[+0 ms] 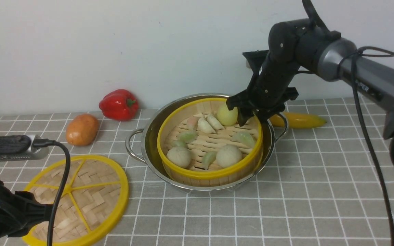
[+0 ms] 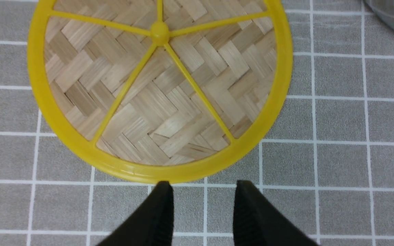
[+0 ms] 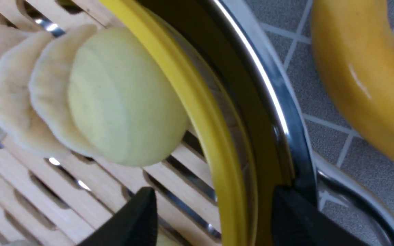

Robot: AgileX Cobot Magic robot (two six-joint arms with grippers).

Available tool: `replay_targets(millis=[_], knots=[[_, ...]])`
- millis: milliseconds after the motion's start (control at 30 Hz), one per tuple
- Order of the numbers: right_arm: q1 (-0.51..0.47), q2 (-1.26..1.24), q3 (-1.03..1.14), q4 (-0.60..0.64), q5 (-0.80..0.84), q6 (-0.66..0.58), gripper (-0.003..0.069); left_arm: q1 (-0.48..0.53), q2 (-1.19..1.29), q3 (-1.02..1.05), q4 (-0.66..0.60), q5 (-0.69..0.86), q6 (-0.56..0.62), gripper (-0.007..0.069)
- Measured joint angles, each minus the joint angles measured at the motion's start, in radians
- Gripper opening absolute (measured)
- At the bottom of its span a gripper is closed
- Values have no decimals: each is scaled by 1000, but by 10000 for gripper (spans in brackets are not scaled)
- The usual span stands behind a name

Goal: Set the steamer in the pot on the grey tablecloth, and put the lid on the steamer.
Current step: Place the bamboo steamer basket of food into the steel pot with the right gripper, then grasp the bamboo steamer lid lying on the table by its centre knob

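Observation:
The bamboo steamer (image 1: 210, 172) with its yellow rim sits inside the shiny pot (image 1: 149, 136) on the grey tablecloth (image 1: 303, 191); buns and dumplings lie on its slats. My right gripper (image 1: 248, 116) is open at the steamer's far right rim. In the right wrist view, the right gripper (image 3: 214, 196) has one finger inside the yellow rim (image 3: 197, 102) and the other outside it by the pot rim (image 3: 268, 89), with gaps on both sides. The woven lid (image 1: 80, 194) lies flat on the cloth at the front left. My left gripper (image 2: 204, 186) hangs open over the cloth at the edge of the lid (image 2: 159, 85).
A banana (image 1: 299, 119) lies just behind the pot's right handle. A red pepper (image 1: 119, 104) and a potato (image 1: 82, 129) sit at the back left near the wall. A round pale bun (image 3: 121, 99) rests close to the right gripper's inner finger.

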Motion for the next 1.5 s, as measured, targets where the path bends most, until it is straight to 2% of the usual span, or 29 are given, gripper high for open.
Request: replay_targets(millis=[133, 367, 600, 733, 933, 1100, 1267, 1500], knots=[[0, -73, 0, -45, 0, -21, 496, 0, 0, -1, 0, -69, 0, 243], [0, -292, 0, -77, 2, -40, 500, 0, 31, -3, -3, -175, -4, 243], [0, -689, -1, -7, -6, -97, 501, 0, 256, -15, -6, -321, -11, 243], [0, -914, -2, 18, -6, -135, 501, 0, 409, -73, -20, -339, -11, 243], [0, -1120, 34, 18, -6, -144, 501, 0, 548, -178, -23, -341, -10, 244], [0, -1356, 226, 0, -5, -145, 501, 0, 640, -280, -23, -292, -10, 244], [0, -1537, 420, -5, -3, -143, 501, 0, 673, -295, -23, -249, -8, 244], [0, -1680, 573, -5, 5, -101, 501, 0, 722, -297, -2, -241, -4, 244]])
